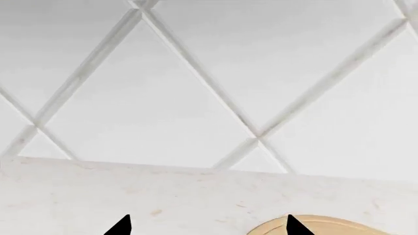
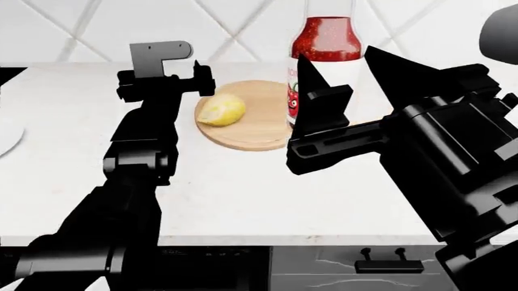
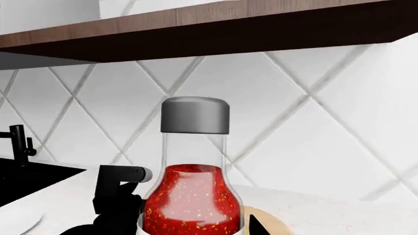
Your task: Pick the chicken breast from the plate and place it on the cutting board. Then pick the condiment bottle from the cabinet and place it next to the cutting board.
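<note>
In the left wrist view, the two black fingertips of the left gripper stand well apart with nothing between them, above a pale stone counter. One tip overlaps the curved rim of the wooden cutting board. Behind the counter rises a white wall of diamond-set tiles.

In the head view, the chicken breast lies on the left part of the cutting board, near the far middle of the counter. The left gripper hangs just left of the board; its spread cannot be judged from this angle. The right gripper has its two pointed fingers on either side of the condiment bottle, pinching it upright over the right edge of the board. Whether the bottle's base touches the board or counter is hidden by the gripper. The edge of the white plate shows at the far left, well apart from the board. A dark drawer handle sits below the counter's near edge.

In the right wrist view, the bottle fills the centre, red sauce up to its shoulder and a grey-looking cap on top. A dark wooden shelf crosses overhead, a black faucet stands at the side, and the left arm's bracket shows behind the bottle.
</note>
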